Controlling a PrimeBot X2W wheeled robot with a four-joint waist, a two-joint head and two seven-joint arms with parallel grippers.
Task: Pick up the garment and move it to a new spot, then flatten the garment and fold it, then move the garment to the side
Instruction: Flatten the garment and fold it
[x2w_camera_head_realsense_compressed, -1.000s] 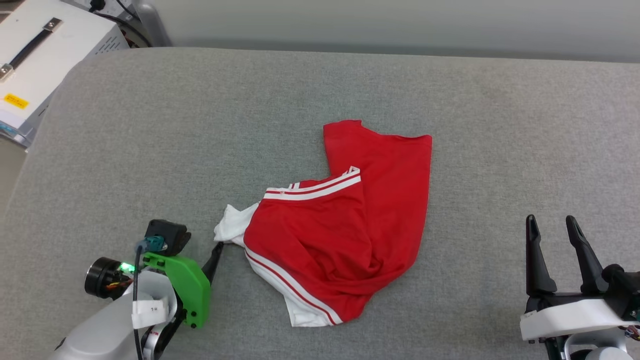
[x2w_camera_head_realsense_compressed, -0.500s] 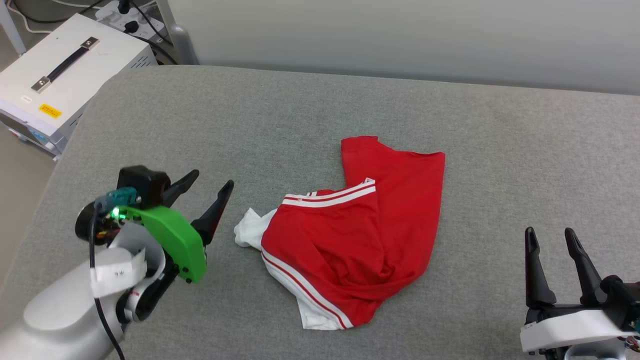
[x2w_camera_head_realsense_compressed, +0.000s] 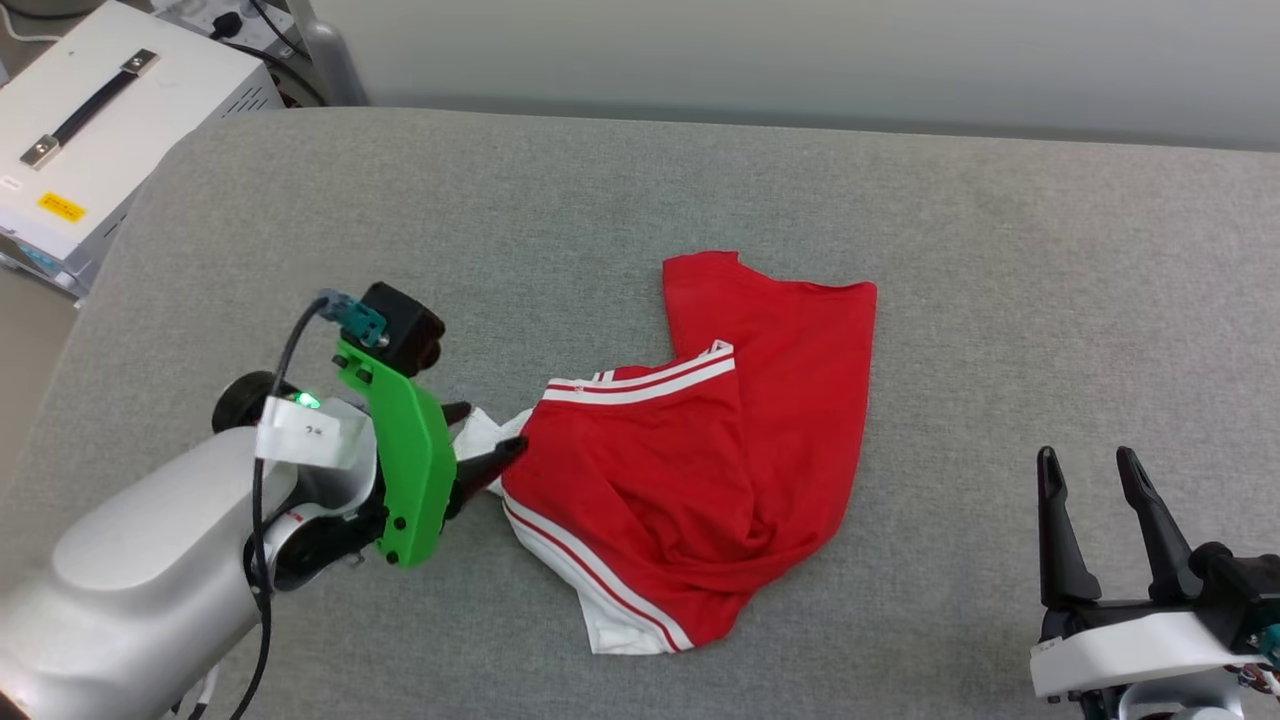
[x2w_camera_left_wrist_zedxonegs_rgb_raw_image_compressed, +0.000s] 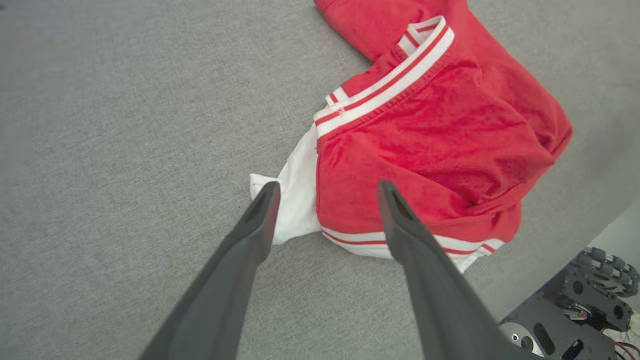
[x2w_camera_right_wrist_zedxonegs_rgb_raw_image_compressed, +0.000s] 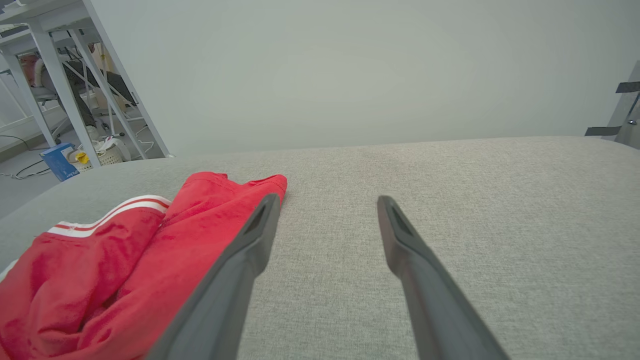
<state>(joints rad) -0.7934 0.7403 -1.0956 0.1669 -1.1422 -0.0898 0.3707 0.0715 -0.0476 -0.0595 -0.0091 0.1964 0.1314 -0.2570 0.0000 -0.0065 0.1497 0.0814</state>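
**Garment (x2w_camera_head_realsense_compressed: 690, 470) heaped mid-table, pickup about to begin**

It lies crumpled near the middle of the grey table (x2w_camera_head_realsense_compressed: 600, 200), so the first step, the pickup, is in hand. Its white sleeve (x2w_camera_left_wrist_zedxonegs_rgb_raw_image_compressed: 295, 200) pokes toward the table's left edge. The left gripper (x2w_camera_head_realsense_compressed: 492, 428) straddles that sleeve, jaws spread wide and holding nothing. Next it must press onto the cloth and pinch. The right gripper (x2w_camera_head_realsense_compressed: 1087, 458) waits wide open near the front right corner. Half a second ago the left gripper stood raised, clear of the sleeve; the heap looks unchanged.

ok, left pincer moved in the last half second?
Yes: the left pincer moved right, up to the white sleeve of the crumpled red-and-white jersey garment, which lay apart from it before.
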